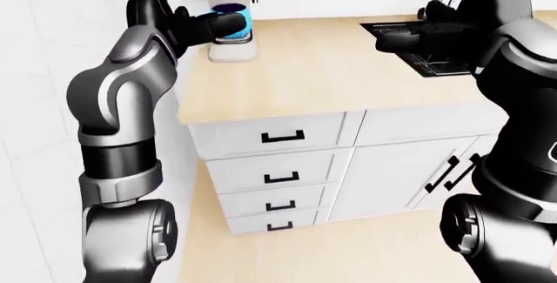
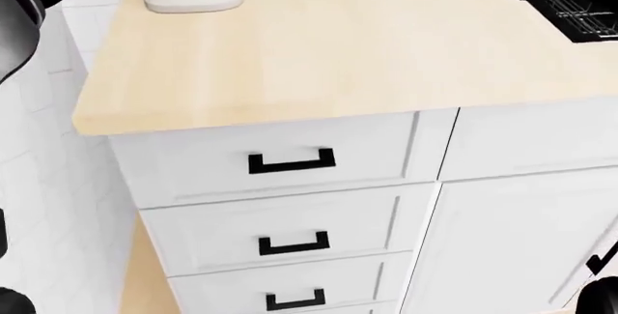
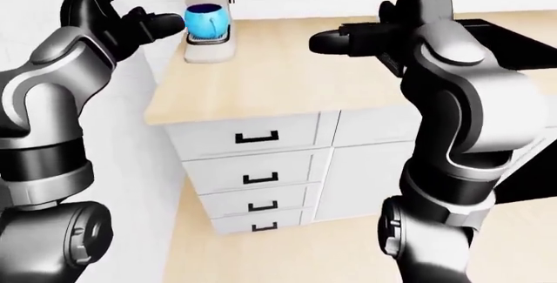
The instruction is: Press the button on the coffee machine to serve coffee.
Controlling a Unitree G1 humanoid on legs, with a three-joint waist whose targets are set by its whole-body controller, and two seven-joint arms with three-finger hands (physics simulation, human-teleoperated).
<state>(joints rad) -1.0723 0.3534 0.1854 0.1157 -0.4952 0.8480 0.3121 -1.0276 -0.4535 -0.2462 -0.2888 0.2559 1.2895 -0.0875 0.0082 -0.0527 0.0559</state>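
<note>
We find the left hand (image 3: 109, 18) raised near the top left of the right-eye view, fingers spread wide and holding nothing. One finger reaches toward the blue cup (image 3: 207, 20) and ends just short of it in that view; whether it touches we cannot tell. The right hand (image 3: 383, 25) is raised at similar height, one finger stretched out level to the left, the others upright, nothing in its grasp.

The blue cup sits on the base of the coffee machine (image 3: 207, 9), which stands at the far left corner of the wooden counter (image 2: 338, 46), against the white wall. The upper part of the machine is cut off by the top edge; we cannot make out its button.

A dark sink (image 1: 426, 48) is set into the counter toward the right. Below the counter we note a stack of white drawers (image 2: 290, 198) with black handles, and cabinet doors (image 1: 409, 172) to their right.
</note>
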